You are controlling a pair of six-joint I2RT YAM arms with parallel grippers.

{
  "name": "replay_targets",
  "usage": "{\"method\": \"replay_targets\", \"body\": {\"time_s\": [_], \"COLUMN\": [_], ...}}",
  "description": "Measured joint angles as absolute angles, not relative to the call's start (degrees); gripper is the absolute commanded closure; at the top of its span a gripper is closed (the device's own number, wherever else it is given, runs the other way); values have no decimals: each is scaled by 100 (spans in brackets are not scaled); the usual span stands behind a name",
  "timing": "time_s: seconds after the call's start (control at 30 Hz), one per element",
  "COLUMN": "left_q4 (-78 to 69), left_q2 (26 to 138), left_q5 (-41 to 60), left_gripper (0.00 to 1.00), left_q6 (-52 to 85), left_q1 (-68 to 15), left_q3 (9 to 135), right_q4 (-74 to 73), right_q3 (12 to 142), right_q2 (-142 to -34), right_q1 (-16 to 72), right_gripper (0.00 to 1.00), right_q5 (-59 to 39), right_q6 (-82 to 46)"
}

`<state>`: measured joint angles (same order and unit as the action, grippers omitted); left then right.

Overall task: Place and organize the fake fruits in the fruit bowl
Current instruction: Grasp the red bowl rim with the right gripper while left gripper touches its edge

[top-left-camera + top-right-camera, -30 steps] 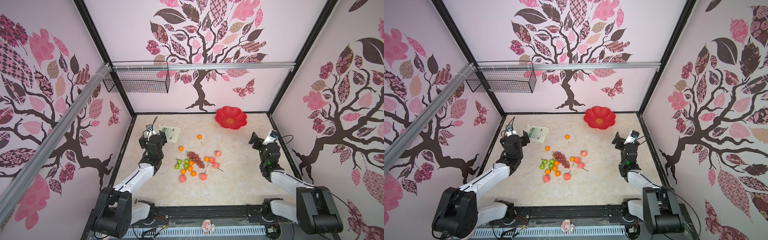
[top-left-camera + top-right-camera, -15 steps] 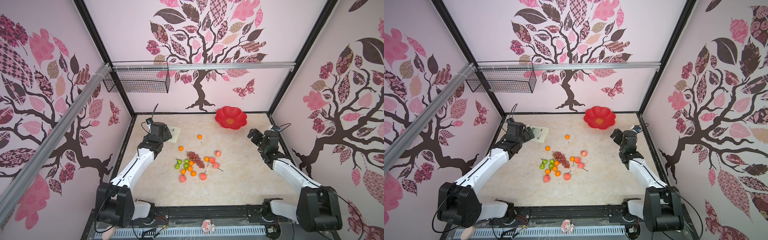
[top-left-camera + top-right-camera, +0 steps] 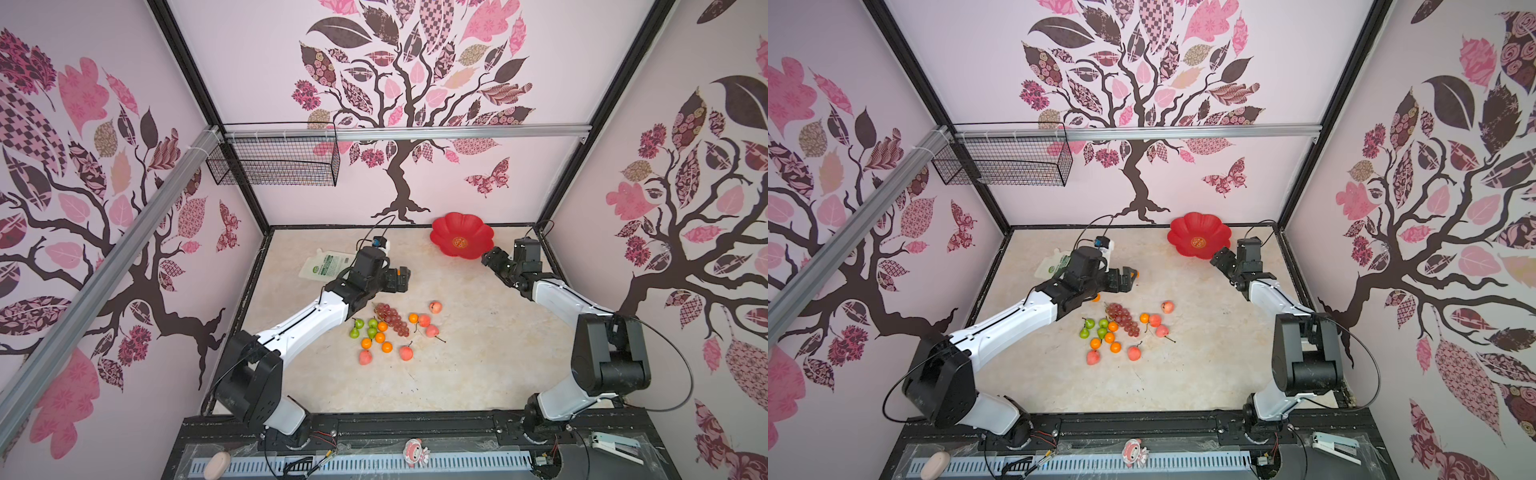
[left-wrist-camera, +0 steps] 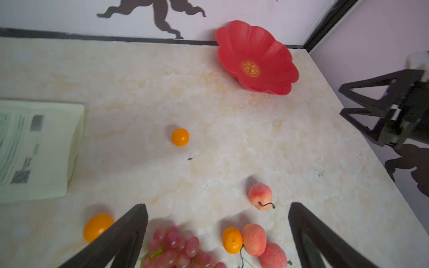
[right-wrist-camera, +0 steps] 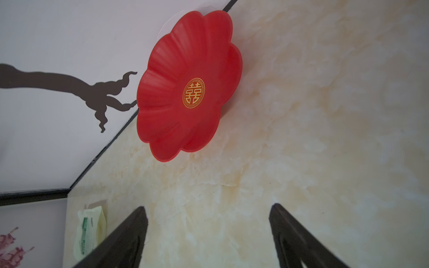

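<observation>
Pink walls [image 3: 540, 62] covered in patchwork tree decals box in the cell, with a beige marble-look tabletop [image 3: 478, 374] underneath. We've got the left arm [image 3: 307, 322] reaching over the middle. The left gripper [image 4: 218, 206] has its jaws spread wide with nothing between them, hanging above the far edge of the fake fruits [image 3: 379, 337]. Our right arm [image 3: 557, 293] stretches toward the back right corner. The right gripper [image 5: 208, 207] is also spread apart and empty, aimed at the fruit bowl [image 3: 446, 232] but short of it. A black wire basket [image 3: 274, 164] hangs off the rail at back left. That bowl (red, flower-shaped, gold mark in the centre) sits right by the back wall, well apart from the fruits. A white pouch [image 3: 326, 266] lies flat toward the back left. Mid-table we see the grape bunch [image 3: 390, 319], then five peaches [image 3: 435, 307], four pears [image 3: 358, 323] and several oranges [image 3: 387, 347] scattered close round it, plus one lone orange [image 4: 180, 137] farther back.
</observation>
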<state>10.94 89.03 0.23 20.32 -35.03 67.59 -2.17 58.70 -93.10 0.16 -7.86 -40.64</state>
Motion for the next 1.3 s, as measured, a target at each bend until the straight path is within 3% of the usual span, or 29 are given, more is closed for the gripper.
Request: {"method": "replay_targets", "body": {"time_s": [0.3, 0.53, 0.73, 1.3], "left_q4": [967, 891, 731, 176], "left_q2": [9782, 10991, 11483, 11703], "left_q5": [838, 1450, 1780, 1817], "left_gripper": [2, 5, 5, 5], "left_q6": [1778, 2440, 2989, 3282], "left_q1": [-3562, -3564, -3627, -3765], "left_q3": [8315, 9382, 9432, 9362], "right_q4": [43, 318, 572, 1216], "right_q3": [6897, 7522, 8084, 9017], "right_q2": [-10475, -11209, -11719, -12462], "right_q1": [-82, -82, -82, -82], "right_gripper": [41, 40, 42, 61], "right_q5": [-1103, -1352, -1492, -1549], "right_q6": [-4403, -4517, -4519, -4482]}}
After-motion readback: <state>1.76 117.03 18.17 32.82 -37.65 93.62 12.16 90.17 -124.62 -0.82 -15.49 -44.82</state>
